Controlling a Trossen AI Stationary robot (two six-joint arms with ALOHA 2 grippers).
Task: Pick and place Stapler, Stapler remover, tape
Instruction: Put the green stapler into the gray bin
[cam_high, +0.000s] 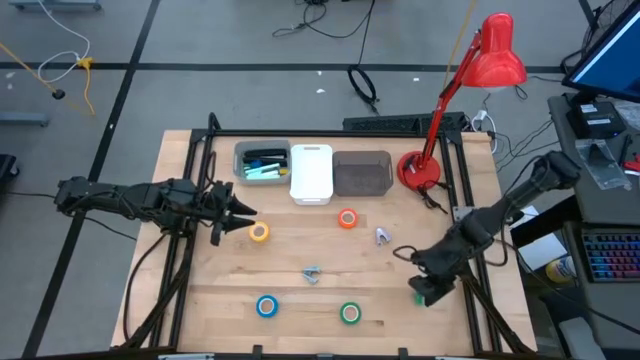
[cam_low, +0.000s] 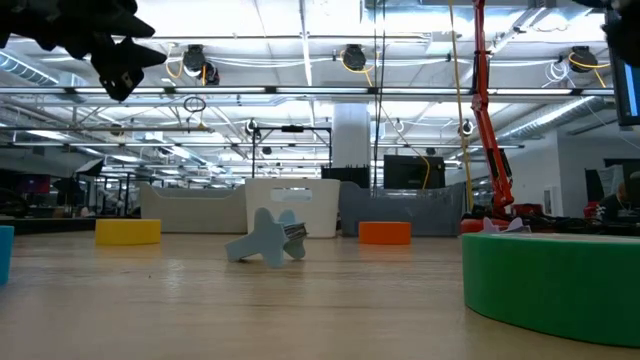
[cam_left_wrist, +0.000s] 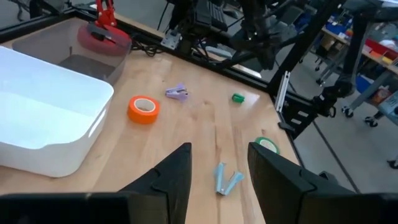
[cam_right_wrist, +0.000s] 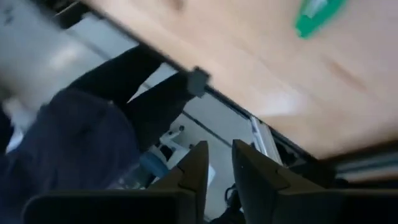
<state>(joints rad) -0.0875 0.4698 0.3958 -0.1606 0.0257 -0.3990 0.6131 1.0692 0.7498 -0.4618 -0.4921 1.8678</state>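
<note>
1. Spread across the counter (cam_high: 200, 300): four tape rolls and small removers (cam_high: 312, 273), with bins (cam_high: 361, 157) at the back. Small green stapler in sight, by the right tool.
2. Hovering at the left, aimed toward the middle: left tool (cam_high: 248, 212), fingers spread, empty.
3. Out at the right edge: right tool (cam_high: 430, 292), fingers slightly apart, nothing pinched.
4. Lying flat just beside the left tool's tips, a touch nearer the front: yellow tape (cam_high: 259, 232). Looks like the left arm's pick, well apart from the right.

Tape rolls: yellow (cam_high: 259, 232), orange (cam_high: 347, 219), blue (cam_high: 266, 306), green (cam_high: 350, 313) — all with pale centres. Bins: white (cam_high: 311, 173), grey (cam_high: 361, 173). Lamp (cam_high: 497, 52) — red. Table (cam_high: 200, 290): light wood grain. Both arms: dark.
</note>
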